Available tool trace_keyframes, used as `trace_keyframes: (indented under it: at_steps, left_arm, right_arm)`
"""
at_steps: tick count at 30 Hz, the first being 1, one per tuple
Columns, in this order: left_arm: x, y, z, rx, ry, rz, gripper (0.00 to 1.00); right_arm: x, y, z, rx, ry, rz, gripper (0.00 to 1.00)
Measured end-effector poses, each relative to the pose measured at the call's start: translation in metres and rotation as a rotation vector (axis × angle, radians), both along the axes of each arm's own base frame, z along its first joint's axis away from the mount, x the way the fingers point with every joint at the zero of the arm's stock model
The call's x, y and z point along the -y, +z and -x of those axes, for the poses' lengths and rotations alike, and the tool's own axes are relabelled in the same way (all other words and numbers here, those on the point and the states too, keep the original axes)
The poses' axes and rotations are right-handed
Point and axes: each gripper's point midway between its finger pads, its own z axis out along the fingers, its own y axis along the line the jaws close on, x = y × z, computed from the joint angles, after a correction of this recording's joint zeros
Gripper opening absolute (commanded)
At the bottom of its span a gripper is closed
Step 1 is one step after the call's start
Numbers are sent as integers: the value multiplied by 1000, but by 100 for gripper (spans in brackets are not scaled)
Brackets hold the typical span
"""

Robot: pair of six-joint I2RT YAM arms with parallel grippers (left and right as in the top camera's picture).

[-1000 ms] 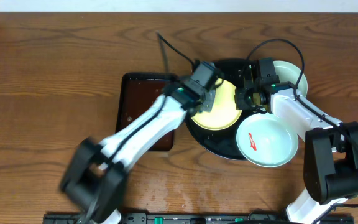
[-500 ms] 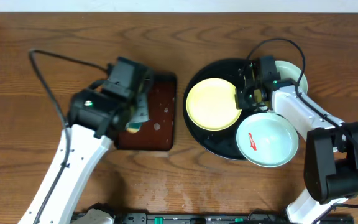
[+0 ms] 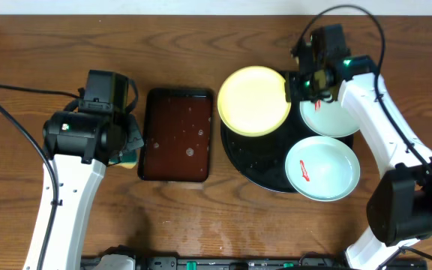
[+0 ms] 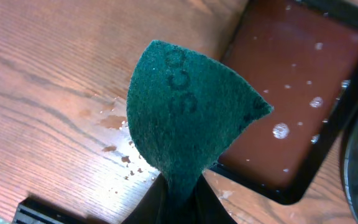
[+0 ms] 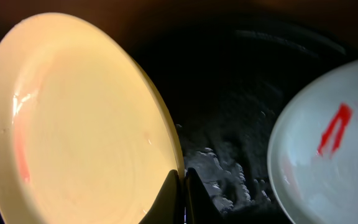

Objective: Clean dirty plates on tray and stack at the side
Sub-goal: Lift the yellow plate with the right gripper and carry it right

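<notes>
The right claw [image 5: 182, 194] is clenched on the thin rim of the smooth, round pale yellow plate [image 5: 73, 118], which is held over the glossy black tray [image 5: 241, 81]. A mint-white plate [image 5: 328, 155] smeared red is seen near that claw. A coarse green scouring pad [image 4: 185, 112] is pinched in the left claw [image 4: 178, 196] above the wood-grain worktop [image 4: 48, 81].

Pale yellow plate [image 3: 253, 100], mint-white plate [image 3: 330, 169] with red smear, glossy black tray [image 3: 257, 162], green sponge [image 4: 179, 118]

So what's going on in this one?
The right gripper pinches the yellow plate by its rim, raised over the black tray. The left gripper holds a green scouring pad over the table beside the brown rectangular tray. Two mint-white plates rest on the black tray, both with a red smear.
</notes>
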Motion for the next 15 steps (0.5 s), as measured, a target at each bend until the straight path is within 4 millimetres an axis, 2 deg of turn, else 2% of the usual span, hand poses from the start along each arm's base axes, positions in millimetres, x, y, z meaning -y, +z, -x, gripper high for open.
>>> trace_keyframes:
  at_steps: [4, 8, 11, 15]
  left_arm:
    - [-3, -4, -1, -4, 6, -2, 12]
    - [-3, -4, -1, -1, 3, -2, 13]
    - [-3, -5, -1, -2, 0, -4, 13]
    - [-3, -5, -1, -3, -2, -9, 14]
  right_arm:
    - [-16, 31, -9, 50, 22, -59, 1]
    - [-41, 36, -5, 73, 61, -61, 1]
    - [-68, 36, 1, 104, 98, -19, 1]
    - [-119, 42, 12, 226, 156, 98, 1]
